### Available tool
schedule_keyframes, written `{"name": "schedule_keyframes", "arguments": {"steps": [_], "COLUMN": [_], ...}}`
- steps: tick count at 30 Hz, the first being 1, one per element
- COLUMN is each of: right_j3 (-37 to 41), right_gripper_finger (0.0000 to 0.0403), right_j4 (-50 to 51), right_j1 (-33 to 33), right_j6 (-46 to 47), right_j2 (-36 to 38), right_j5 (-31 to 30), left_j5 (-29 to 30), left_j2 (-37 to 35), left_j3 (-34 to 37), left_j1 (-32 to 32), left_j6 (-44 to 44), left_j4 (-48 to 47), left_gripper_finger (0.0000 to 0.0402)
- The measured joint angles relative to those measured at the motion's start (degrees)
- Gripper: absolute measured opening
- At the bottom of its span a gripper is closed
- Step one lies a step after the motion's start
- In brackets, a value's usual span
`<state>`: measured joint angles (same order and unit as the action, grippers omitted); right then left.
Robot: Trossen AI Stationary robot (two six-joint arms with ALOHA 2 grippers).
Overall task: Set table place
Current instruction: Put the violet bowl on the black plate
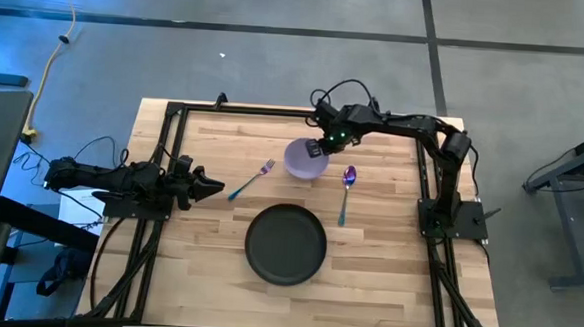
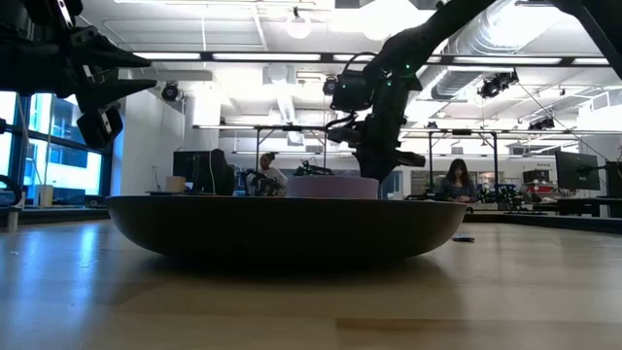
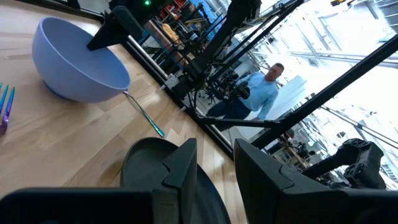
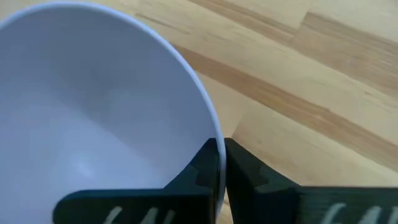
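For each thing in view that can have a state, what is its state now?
Bowl: upright, empty, rim pinched by right gripper.
Plate: flat on table, empty.
Fork: lying on table.
Spoon: lying on table.
Left gripper: open, empty, at left edge.

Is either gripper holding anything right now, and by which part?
The right gripper pinches the lavender bowl by its rim. The left gripper holds nothing.

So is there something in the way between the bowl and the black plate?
Nothing visible. The right tool is shut on the rim of the lavender bowl, and only bare table lies between it and the black plate. The fork and spoon lie off to either side.
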<state>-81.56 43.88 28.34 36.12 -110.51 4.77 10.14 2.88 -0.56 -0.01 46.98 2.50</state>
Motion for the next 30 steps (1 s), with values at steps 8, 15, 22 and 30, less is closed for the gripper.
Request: {"name": "schedule_keyframes", "arguments": {"steps": [8, 15, 22, 30], "right_j3": [0.0, 0.0, 0.0, -0.1], "right_gripper_finger": [0.0001, 0.0001, 0.0000, 0.0000], "right_j4": [0.8, 2.0, 4.8, 6.0], "right_j1": [-0.7, -0.8, -1.9, -3.7], "right_j6": [0.6, 1.4, 2.3, 2.6], "right_j2": [1.0, 2.9, 4.1, 5.5], "right_j5": [0.0, 0.9, 2.5, 2.6], "left_j5": [0.0, 0.0, 0.0, 0.0], "left_j2": [0.0, 0.0, 0.0, 0.0], "left_j3": [0.0, 0.0, 0.0, 0.0], "left_j1": [0.0, 0.0, 0.0, 0.0], "left_j6": [0.0, 0.0, -0.1, -0.1], "left_j4": [0.0, 0.0, 0.0, 0.0], "left_gripper_finger": [0.0095, 0.0095, 0.0095, 0.0095]}}
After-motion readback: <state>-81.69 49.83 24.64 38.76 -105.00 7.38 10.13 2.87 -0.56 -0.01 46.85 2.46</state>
